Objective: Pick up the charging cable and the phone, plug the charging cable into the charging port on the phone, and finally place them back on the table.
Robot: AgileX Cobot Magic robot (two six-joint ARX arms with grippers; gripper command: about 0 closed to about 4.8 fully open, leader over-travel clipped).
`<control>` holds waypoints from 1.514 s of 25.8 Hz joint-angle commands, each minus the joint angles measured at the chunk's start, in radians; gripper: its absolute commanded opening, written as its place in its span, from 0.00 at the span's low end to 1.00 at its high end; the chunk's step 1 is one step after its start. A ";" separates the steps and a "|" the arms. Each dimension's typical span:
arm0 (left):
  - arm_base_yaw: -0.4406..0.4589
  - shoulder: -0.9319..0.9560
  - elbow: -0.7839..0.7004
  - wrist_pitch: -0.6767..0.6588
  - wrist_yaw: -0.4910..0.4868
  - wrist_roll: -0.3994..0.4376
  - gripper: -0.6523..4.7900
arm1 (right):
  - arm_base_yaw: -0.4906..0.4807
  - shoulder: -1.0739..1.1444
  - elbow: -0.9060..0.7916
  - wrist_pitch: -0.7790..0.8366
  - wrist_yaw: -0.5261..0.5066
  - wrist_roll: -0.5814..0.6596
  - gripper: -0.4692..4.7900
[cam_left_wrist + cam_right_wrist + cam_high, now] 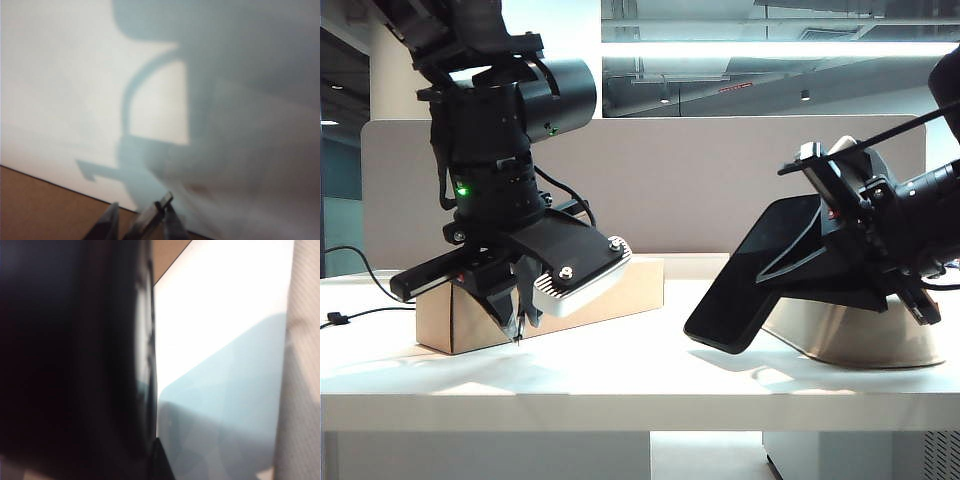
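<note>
Right gripper (820,262) clenched on phone (750,280), tilted above table (640,375). Left gripper (517,322) near cardboard box (460,322), jaws slightly open.

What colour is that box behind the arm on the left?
Plain cardboard brown box, clearest in the exterior view.

Both arms were matte black, built of blocky housings and cylindrical joints. The left arm (495,120) carried a glossy black drum-shaped motor, a small green indicator light, thin black cables looping along its side, and a silver-grey ribbed camera housing with two screws. The right arm (910,225) showed black angular brackets and a small red marking.
</note>
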 commanded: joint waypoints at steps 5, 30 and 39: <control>0.001 -0.004 0.002 -0.031 -0.006 0.003 0.32 | 0.000 -0.006 0.007 0.040 -0.006 -0.007 0.07; -0.006 -0.043 0.002 -0.132 -0.040 -0.004 0.46 | 0.000 -0.006 0.007 0.040 -0.002 -0.008 0.07; -0.006 -0.042 0.002 -0.114 -0.038 -0.004 0.26 | 0.000 -0.006 0.007 0.040 -0.002 -0.008 0.07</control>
